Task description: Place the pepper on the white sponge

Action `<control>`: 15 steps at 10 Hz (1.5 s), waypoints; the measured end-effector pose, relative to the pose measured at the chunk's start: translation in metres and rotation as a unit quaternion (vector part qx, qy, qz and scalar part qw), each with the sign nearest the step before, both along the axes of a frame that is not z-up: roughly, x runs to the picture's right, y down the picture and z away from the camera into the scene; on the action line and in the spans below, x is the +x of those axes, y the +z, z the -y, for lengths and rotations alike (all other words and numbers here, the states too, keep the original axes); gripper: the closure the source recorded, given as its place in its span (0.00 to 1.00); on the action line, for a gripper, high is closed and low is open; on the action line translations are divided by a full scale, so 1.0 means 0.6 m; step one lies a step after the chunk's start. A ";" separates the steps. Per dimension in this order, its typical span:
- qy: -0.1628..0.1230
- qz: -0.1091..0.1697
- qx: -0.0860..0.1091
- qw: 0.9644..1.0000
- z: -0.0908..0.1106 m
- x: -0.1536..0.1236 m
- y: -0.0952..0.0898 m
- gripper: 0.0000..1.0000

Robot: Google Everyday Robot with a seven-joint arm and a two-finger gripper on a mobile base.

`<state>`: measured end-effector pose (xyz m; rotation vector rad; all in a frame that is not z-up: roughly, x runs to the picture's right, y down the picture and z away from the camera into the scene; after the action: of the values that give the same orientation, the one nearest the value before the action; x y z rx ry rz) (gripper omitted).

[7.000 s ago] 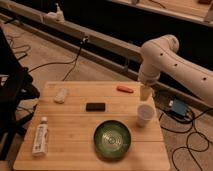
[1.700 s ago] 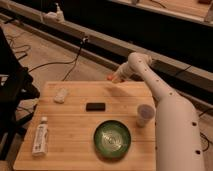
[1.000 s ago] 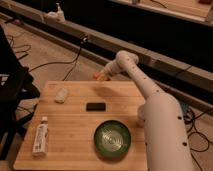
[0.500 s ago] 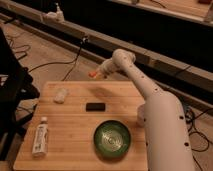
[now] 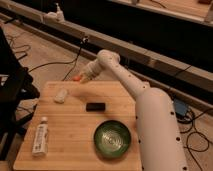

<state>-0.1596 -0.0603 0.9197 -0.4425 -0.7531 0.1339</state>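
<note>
The pepper (image 5: 76, 77) is a small orange-red item held in my gripper (image 5: 81, 77) above the table's far edge, left of middle. The gripper is shut on it at the end of my white arm, which reaches in from the right. The white sponge (image 5: 60, 95) is a small pale block lying on the wooden table (image 5: 75, 135) near its far left corner, a little below and to the left of the pepper. The pepper is apart from the sponge.
A black rectangular block (image 5: 95, 106) lies mid-table. A green bowl (image 5: 112, 139) sits at the front right. A long white tube-like bottle (image 5: 39, 136) lies along the left edge. Black equipment stands to the left of the table, and cables run across the floor.
My gripper has carried the pepper leftward along the table's far edge, from the right side toward the sponge. The white cup seen earlier is hidden behind my arm.
</note>
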 end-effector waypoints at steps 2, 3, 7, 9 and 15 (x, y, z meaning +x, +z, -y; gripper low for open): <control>-0.032 0.038 -0.014 0.999 -0.037 -0.077 -0.008 1.00; -0.052 0.061 -0.021 0.997 -0.061 -0.111 -0.020 1.00; -0.059 0.066 -0.023 0.996 -0.068 -0.116 -0.022 1.00; -0.060 0.065 -0.020 0.996 -0.070 -0.121 -0.016 1.00; -0.066 0.077 -0.033 0.994 -0.104 -0.200 0.044 0.86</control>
<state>-0.2793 0.0023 0.9463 -0.5686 -0.8701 -0.0006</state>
